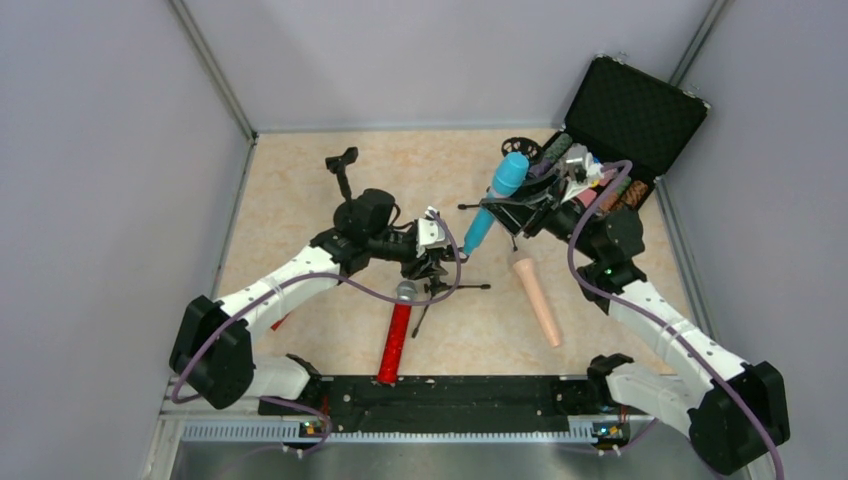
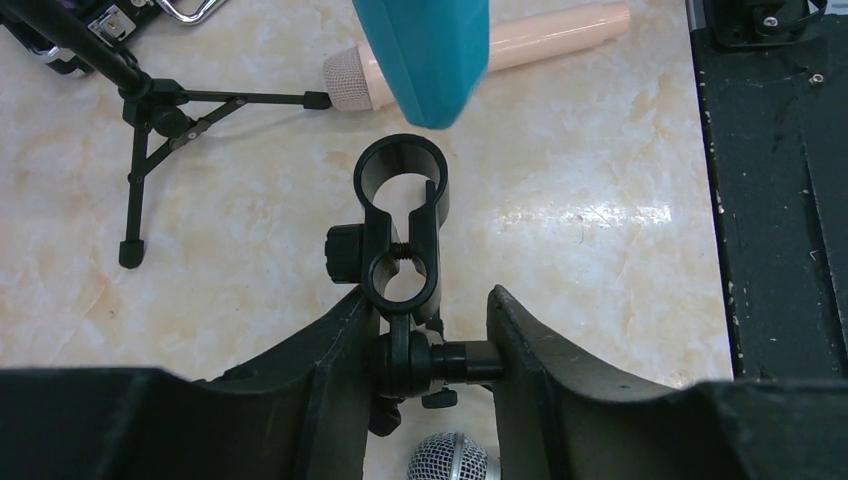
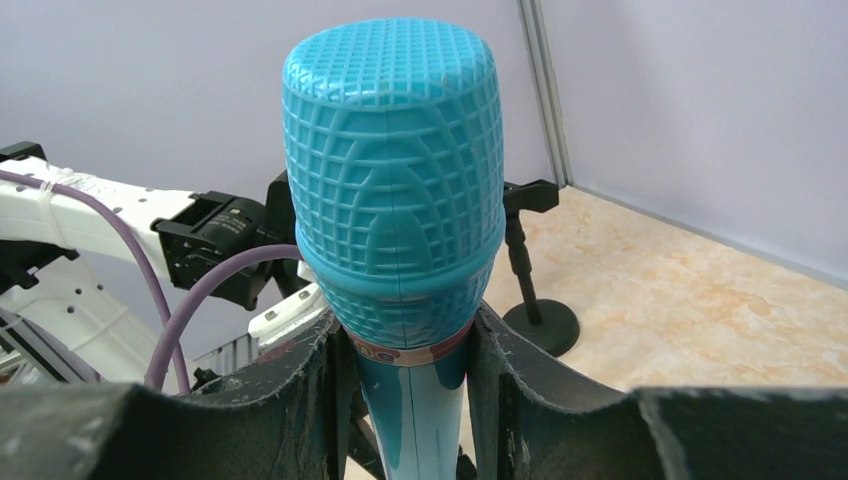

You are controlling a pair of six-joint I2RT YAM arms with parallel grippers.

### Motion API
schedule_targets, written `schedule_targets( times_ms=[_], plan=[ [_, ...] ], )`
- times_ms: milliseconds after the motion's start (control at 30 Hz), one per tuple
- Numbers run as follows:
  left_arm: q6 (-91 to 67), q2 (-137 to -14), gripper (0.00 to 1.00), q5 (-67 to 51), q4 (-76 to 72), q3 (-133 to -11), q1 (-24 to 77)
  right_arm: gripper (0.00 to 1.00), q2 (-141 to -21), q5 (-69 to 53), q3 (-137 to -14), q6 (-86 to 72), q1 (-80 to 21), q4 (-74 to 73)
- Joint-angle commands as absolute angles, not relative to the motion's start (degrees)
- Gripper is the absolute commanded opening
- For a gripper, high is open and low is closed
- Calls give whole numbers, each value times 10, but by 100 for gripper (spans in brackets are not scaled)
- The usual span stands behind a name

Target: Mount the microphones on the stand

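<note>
My right gripper [image 1: 514,200] is shut on the teal-blue microphone [image 1: 492,205] just below its head [image 3: 395,190] and holds it tilted above the table. Its lower end [image 2: 425,55] hangs just above the open ring of the black stand clip [image 2: 402,180]. My left gripper [image 2: 430,360] is shut on that clip's pivot joint, on the small tripod stand [image 1: 445,290]. The glittery red microphone [image 1: 396,345] lies on the table with its silver mesh head [image 2: 450,460] under my left fingers. The pale peach microphone [image 1: 536,300] lies flat to the right.
A second tripod stand [image 2: 150,110] stands behind the teal microphone. A round-base stand [image 1: 343,170] stands at the back left. An open black case [image 1: 635,115] with more parts sits at the back right. A black strip [image 1: 440,395] runs along the near edge.
</note>
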State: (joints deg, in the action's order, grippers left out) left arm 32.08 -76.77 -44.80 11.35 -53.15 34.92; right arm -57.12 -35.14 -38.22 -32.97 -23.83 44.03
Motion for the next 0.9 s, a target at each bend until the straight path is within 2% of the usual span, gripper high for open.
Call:
schedule_targets(
  times_ms=[0, 333, 867],
  plan=[
    [330, -771, 44, -476, 108, -549, 351, 0, -566, -325, -390, -278, -274, 440],
    [334, -770, 33, -479, 110, -548, 352, 0, -563, -287, -371, -255, -289, 455],
    [341, -770, 30, -470, 110, -545, 355, 0, -589, -275, -356, -242, -289, 457]
  ],
)
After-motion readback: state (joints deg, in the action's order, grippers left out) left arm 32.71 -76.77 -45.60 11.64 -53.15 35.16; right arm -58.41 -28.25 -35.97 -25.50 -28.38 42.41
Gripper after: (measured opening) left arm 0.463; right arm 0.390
